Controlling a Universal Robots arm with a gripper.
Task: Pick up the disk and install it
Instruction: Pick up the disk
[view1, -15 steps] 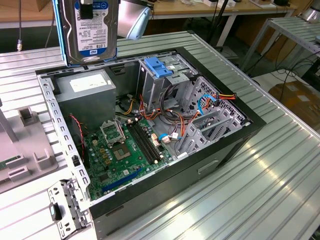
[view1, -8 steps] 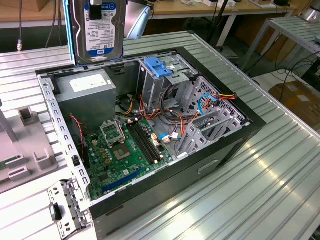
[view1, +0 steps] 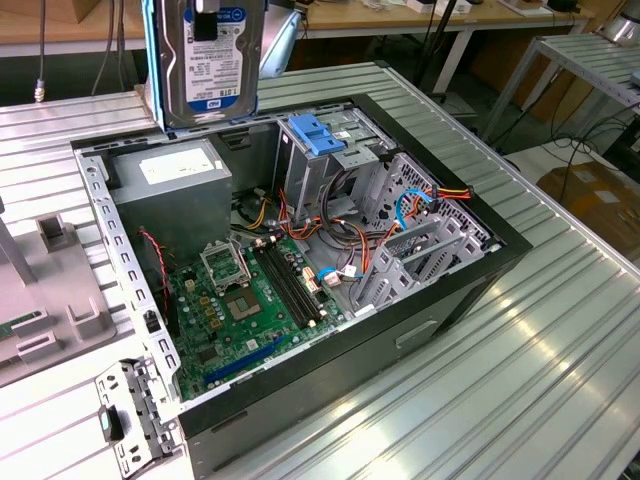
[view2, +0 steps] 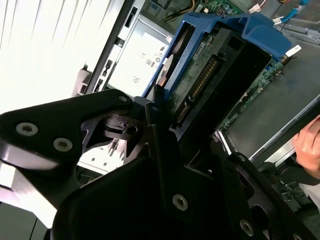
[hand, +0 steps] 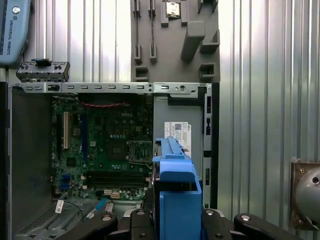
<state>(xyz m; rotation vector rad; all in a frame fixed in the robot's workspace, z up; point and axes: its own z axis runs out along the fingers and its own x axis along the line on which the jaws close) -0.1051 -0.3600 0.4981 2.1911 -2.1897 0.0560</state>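
The disk (view1: 205, 62) hangs on edge in the upper left of the exterior view, label toward the camera. It is clear above the open computer case (view1: 430, 330), over the corner by the power supply (view1: 170, 185). The end effector (hand: 176, 222) is pinching the disk across its broad flat faces; one black finger (view1: 204, 25) lies on the label side. Handling guess: a rigid metal slab, fairly heavy for its size, with no flex. The faces are smooth, so it could slip in a weak clamp. It is also knock-sensitive, with a bare circuit board and connector (view2: 200, 85) on the other face, so the hold is best kept on the flat faces, away from the connector end. The blue side rails (view2: 235, 25) are plastic and likely need to stay free to slide into the drive cage (view1: 335, 175) under the light-blue latch (view1: 315, 135), top middle of the exterior view. The case sits on a ribbed metal table (view1: 540, 400).
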